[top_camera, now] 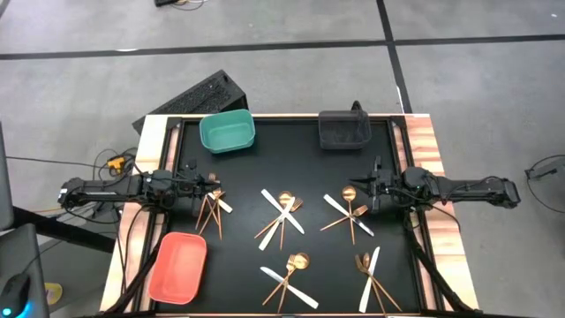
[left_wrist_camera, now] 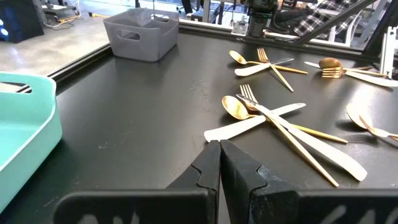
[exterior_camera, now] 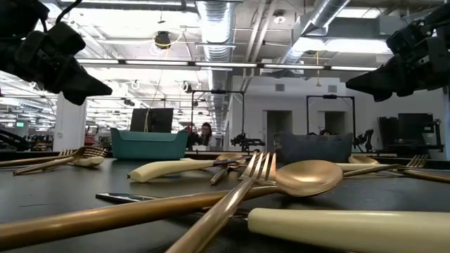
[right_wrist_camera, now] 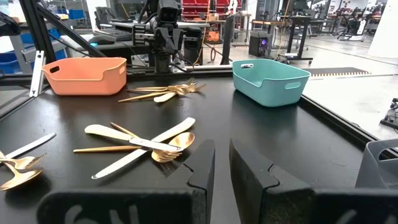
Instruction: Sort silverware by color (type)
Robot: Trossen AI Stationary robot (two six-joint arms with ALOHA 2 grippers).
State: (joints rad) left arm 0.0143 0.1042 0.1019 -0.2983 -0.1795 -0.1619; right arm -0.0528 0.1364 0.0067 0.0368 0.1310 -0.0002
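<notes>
From above, silverware (top_camera: 284,215) lies in five heaps on the table (top_camera: 256,168), unsorted; wrist views show the left hand (left_wrist_camera: 220,148) closed and right hand (right_wrist_camera: 221,148) slightly apart, so each should descend onto one utensil.

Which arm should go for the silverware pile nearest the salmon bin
Left. The left gripper hovers just beside that pile, with the salmon bin on the same side of the table. The right gripper is across the table, over another pile.

Even bright overhead light; soft glare on table (top_camera: 265,177); blurred low foreground
</notes>
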